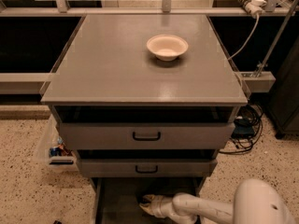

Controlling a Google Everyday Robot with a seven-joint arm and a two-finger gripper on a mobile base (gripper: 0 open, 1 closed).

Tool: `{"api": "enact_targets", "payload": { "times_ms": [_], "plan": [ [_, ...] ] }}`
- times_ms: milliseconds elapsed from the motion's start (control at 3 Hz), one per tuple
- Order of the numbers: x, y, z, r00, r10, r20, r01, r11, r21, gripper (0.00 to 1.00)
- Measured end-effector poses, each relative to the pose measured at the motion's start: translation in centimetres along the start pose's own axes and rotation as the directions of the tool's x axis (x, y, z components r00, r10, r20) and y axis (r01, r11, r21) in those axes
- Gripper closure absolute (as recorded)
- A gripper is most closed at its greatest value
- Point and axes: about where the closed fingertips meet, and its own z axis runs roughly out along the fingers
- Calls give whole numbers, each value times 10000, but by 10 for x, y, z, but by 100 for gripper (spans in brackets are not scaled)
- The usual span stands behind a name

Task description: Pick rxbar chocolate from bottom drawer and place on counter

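The bottom drawer is pulled open at the foot of the grey cabinet. My white arm reaches in from the lower right, and the gripper sits low inside the drawer near its middle. The rxbar chocolate does not show distinctly; the drawer floor by the gripper is dark and the gripper may hide it. The counter is the broad grey top of the cabinet, well above the gripper.
A pale bowl stands on the counter at the back right. Two upper drawers with black handles overhang the bottom drawer. A clear bin of small items sits on the floor at left. Cables lie at right.
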Motion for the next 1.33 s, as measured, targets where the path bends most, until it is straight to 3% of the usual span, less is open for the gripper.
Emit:
{"api": "enact_targets", "payload": {
  "times_ms": [667,1000,1333],
  "plan": [
    [-17,-7,-129,9913,1055,788,-1040,9943,-234,100],
    [-46,-29,-189,9894,1071,985,-1022,9933,-540,100],
    [-85,-64,-228,9862,642,1526,-507,9946,-909,100]
  ]
}}
